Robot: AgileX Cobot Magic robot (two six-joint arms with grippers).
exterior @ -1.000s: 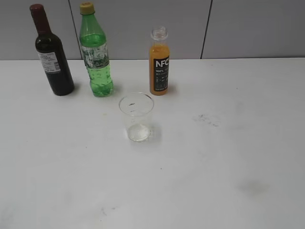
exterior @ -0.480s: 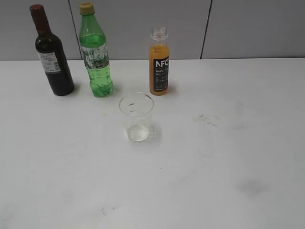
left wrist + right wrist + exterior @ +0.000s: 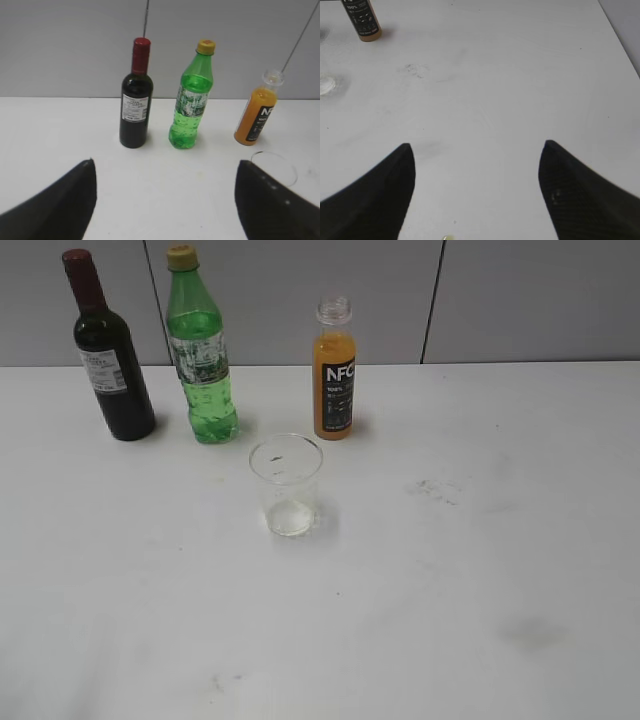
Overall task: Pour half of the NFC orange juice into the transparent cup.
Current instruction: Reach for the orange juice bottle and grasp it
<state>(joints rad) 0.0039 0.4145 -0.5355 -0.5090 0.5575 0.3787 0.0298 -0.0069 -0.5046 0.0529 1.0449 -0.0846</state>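
Observation:
The NFC orange juice stands upright and uncapped at the back of the white table. It also shows at the right in the left wrist view and at the top left in the right wrist view. The transparent cup stands empty just in front of the bottle, a little to its left; its rim shows in the left wrist view. My left gripper is open and empty, well short of the bottles. My right gripper is open and empty over bare table. Neither gripper shows in the exterior view.
A dark wine bottle and a green bottle with a yellow cap stand at the back left, left of the juice. A grey wall runs behind the table. Faint smudges mark the white tabletop.

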